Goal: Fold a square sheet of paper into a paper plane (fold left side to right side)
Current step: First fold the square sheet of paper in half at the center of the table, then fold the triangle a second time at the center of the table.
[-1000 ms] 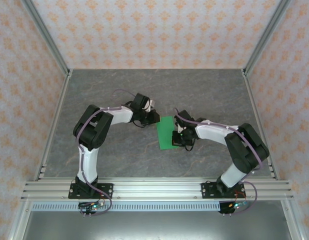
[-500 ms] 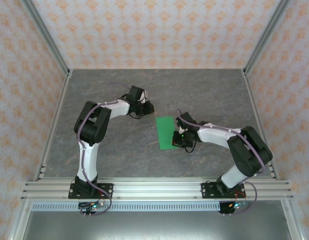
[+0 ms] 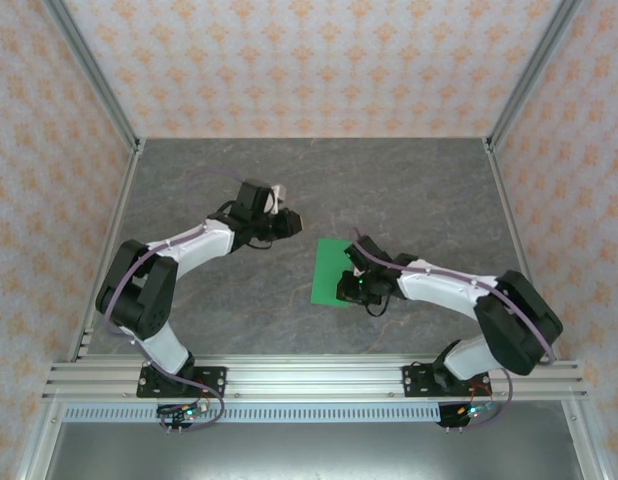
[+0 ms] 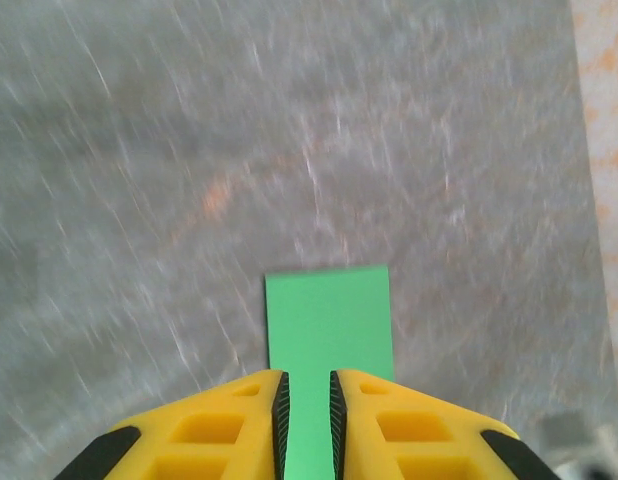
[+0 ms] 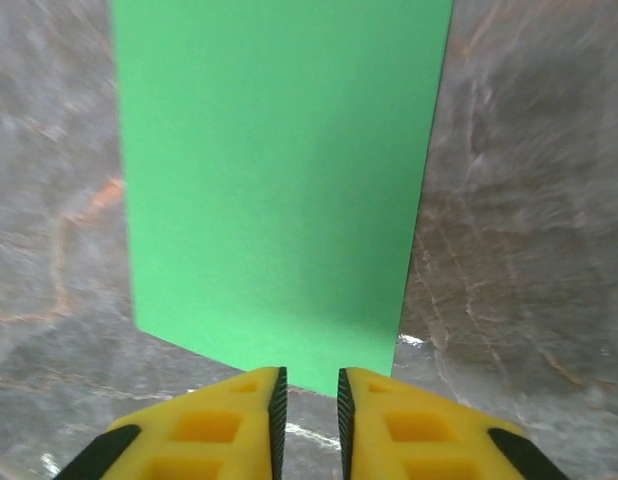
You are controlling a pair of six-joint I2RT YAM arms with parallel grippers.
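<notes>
Left fingers [image 4: 219, 430] first: a slim slit between the two yellow tips and nothing caught in it, so they are slightly parted and holding nothing. Through that slit and beyond it, the wrist view picks up the paper [image 4: 329, 320], a plain green rectangle lying on the grey surface, well clear of the tips.

Over to the right fingers [image 5: 224, 425]: same story, a narrow gap, tips side by side and not clamped on anything. The paper's edge runs right up to those tips in the wrist view; whether it touches them, I cannot tell.

From above, the paper sits on the marbled grey table [image 3: 419, 190], around the middle and a little to the right. Its long sides run near to far with a slight tilt. It is longer than it is wide, one green shape with clean straight edges, unmarked on the face that shows.

Right fingers are at its right near corner, reaching in from the right. Left fingers hover to the left and farther back, apart from the paper, pointing across toward it.
</notes>
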